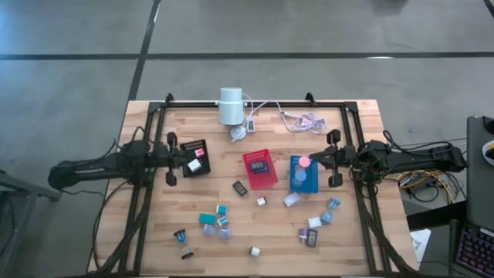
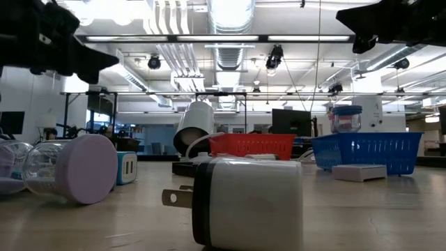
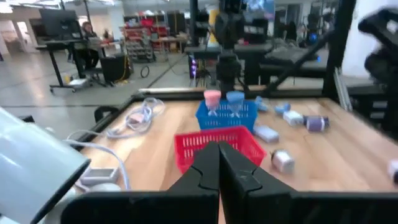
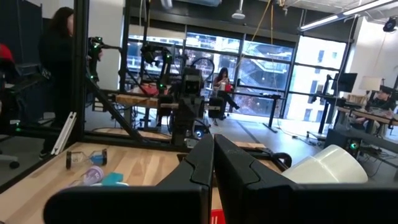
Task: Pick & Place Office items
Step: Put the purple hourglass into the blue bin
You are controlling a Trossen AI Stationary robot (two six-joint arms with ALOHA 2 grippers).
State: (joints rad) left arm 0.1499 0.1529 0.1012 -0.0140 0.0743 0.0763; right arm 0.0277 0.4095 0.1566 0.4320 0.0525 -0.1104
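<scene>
The office items are small pieces scattered over the near half of the wooden table: a black block (image 1: 240,188), a teal block (image 1: 207,218), a white piece (image 1: 291,199), and a white plug (image 2: 247,202) close to the low camera. A black tray (image 1: 194,157) holds a white piece (image 1: 193,164). A red tray (image 1: 260,168) holds a dark piece. A blue tray (image 1: 302,174) holds a pink disc (image 1: 304,162). My left gripper (image 1: 177,161) (image 3: 219,165) is shut at the black tray's left edge, holding nothing. My right gripper (image 1: 324,160) (image 4: 213,155) is shut just right of the blue tray, holding nothing.
A white cylinder (image 1: 230,106) with cables (image 1: 297,120) lies at the table's far edge. A black frame (image 1: 255,103) runs around the table. More small pieces sit at the near right (image 1: 312,232) and near left (image 1: 182,235). People sit in the room beyond.
</scene>
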